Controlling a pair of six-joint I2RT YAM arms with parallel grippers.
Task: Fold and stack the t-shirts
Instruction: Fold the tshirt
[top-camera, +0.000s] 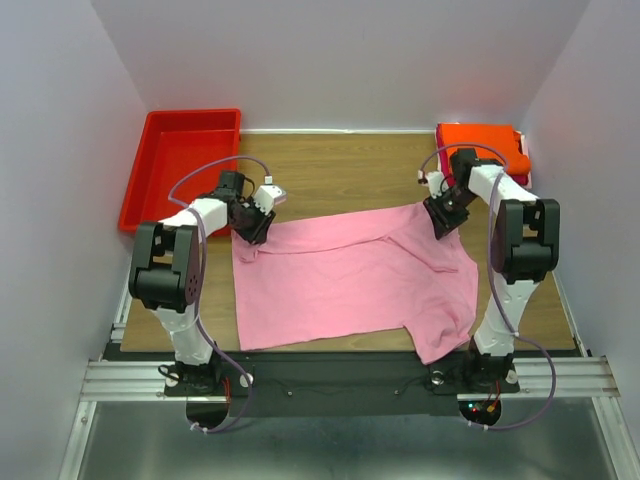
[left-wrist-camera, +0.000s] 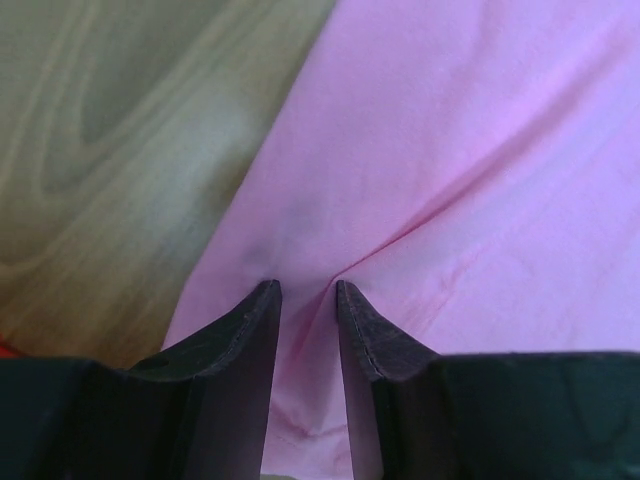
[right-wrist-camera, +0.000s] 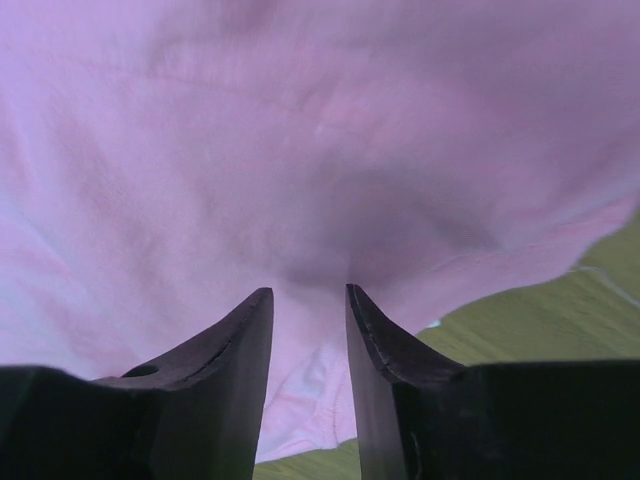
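My left pincer (left-wrist-camera: 308, 290) is open over pink t-shirt (top-camera: 350, 280) at 9 o'clock edge; right pincer (right-wrist-camera: 308, 292) is open over cloth at 2 o'clock.

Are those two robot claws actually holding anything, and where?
No, both are open just over the light pink cloth t-shirt: left gripper near its far-left corner, right gripper at its far-right edge.

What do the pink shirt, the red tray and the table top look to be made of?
Pink shirt: soft matte knit cloth, probably cotton; it creases and bunches below the pincer fingers.
Red tray: rigid, slightly glossy plastic by its moulded rim.
Table top: wood or wood-look laminate; grain shows, which one is unclear.
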